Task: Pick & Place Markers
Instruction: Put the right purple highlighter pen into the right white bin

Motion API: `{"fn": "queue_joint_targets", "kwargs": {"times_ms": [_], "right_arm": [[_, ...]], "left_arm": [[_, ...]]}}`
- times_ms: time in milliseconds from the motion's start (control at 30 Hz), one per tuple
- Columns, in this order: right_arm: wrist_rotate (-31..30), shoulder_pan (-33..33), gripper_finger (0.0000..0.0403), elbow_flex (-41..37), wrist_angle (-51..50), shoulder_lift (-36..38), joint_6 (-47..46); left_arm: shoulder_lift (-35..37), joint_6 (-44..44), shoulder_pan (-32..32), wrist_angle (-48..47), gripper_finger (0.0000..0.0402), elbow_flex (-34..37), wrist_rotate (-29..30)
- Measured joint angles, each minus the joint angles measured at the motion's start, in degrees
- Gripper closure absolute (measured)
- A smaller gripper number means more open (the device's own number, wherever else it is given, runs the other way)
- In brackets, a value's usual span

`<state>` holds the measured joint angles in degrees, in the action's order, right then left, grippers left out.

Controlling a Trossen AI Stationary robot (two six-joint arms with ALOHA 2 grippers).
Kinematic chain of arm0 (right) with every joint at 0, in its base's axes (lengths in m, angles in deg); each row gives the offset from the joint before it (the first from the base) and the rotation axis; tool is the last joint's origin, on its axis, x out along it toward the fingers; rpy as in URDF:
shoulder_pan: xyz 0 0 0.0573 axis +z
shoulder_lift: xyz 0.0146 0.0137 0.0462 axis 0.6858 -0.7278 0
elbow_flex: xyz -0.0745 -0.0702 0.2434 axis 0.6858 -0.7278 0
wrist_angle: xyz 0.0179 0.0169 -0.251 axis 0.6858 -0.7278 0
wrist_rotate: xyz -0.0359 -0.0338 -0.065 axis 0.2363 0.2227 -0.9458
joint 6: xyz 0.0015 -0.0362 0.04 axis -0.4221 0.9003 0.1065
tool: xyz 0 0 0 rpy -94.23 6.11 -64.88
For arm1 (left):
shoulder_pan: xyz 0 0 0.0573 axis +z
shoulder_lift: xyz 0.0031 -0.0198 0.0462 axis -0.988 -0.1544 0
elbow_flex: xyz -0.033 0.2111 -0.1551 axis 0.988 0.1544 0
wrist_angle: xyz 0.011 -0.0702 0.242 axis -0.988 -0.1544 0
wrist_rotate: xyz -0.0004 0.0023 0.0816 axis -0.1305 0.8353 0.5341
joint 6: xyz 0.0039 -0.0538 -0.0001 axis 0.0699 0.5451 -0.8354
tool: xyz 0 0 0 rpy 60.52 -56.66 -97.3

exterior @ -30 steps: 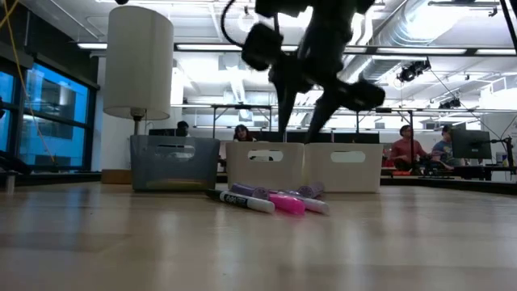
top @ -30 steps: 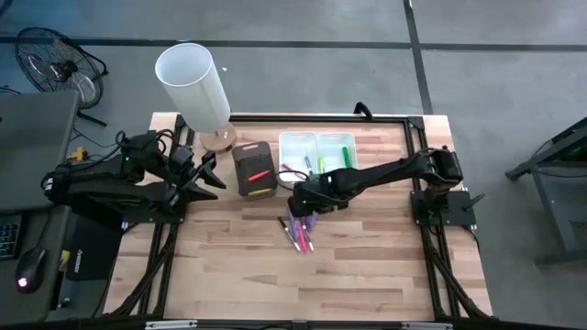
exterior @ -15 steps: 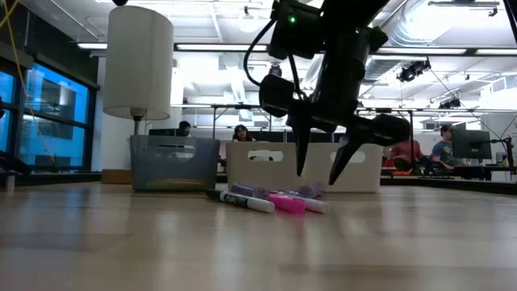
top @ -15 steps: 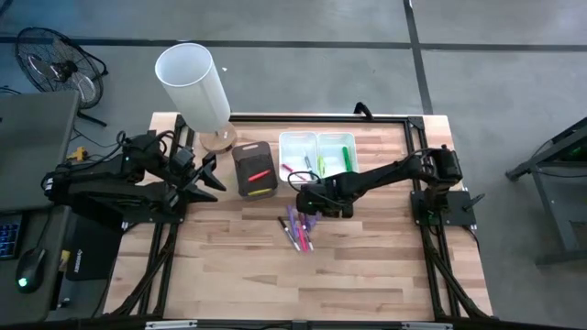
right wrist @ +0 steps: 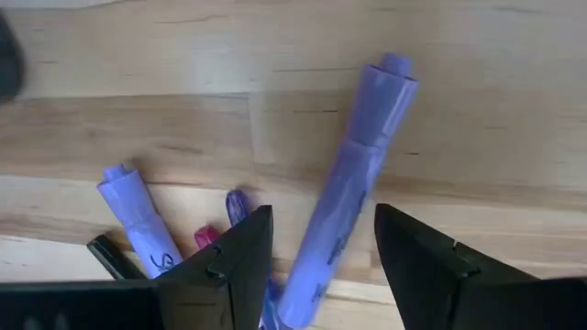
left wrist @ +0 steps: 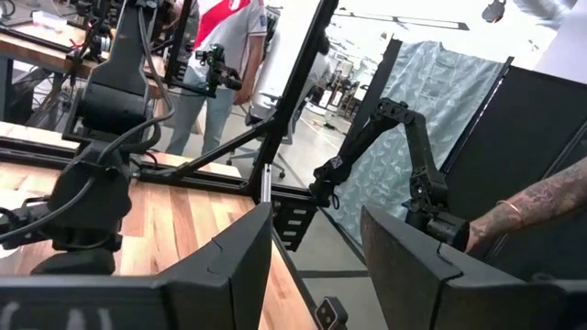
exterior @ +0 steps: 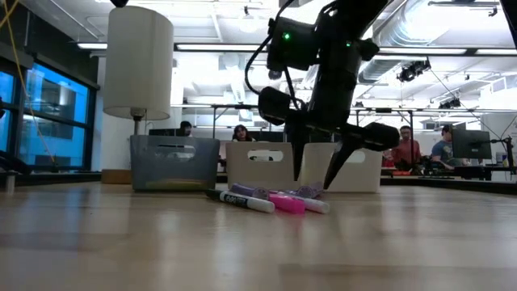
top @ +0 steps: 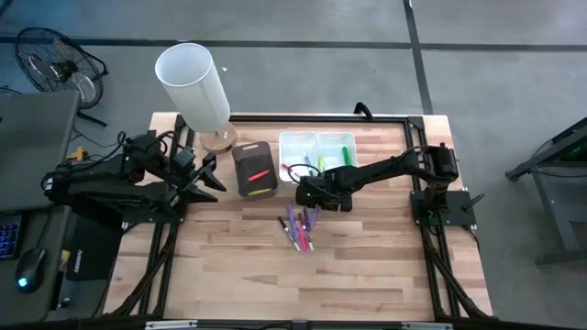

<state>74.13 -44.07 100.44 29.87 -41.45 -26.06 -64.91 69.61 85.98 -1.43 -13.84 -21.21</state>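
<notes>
purple markers (right wrist: 344,197), pink marker (exterior: 287,203)

From the left wrist view I see the left gripper (left wrist: 316,266) with its two dark fingers (left wrist: 225,266) parted and nothing between them. Beyond them lies the wooden table (left wrist: 174,225), bordered by a black frame (left wrist: 275,137). A dark arm (left wrist: 92,156) stands on the table. Farther off, a second robot arm (left wrist: 404,156) stands before a dark panel (left wrist: 523,137). A person's forearm (left wrist: 523,206) enters beside it, and another person (left wrist: 220,55) stands beyond the table.
</notes>
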Motion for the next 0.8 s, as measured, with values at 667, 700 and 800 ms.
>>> {"fn": "queue_joint_targets", "kwargs": {"times_ms": [667, 700, 800], "right_arm": [[1.9, 1.5, 0.0222, 0.1, -2.1, -2.3, 0.6], [1.7, 1.5, 0.0222, 0.1, -2.0, -2.3, 1.1], [1.5, 1.4, 0.0222, 0.2, -2.1, -2.3, 1.9]], "left_arm": [[0.0, 0.1, 0.0, -1.3, 0.0236, 0.0, 0.0], [0.0, 0.1, 0.0, -1.3, 0.0236, 0.0, 0.0], [0.0, 0.1, 0.0, -1.3, 0.0236, 0.0, 0.0]]}}
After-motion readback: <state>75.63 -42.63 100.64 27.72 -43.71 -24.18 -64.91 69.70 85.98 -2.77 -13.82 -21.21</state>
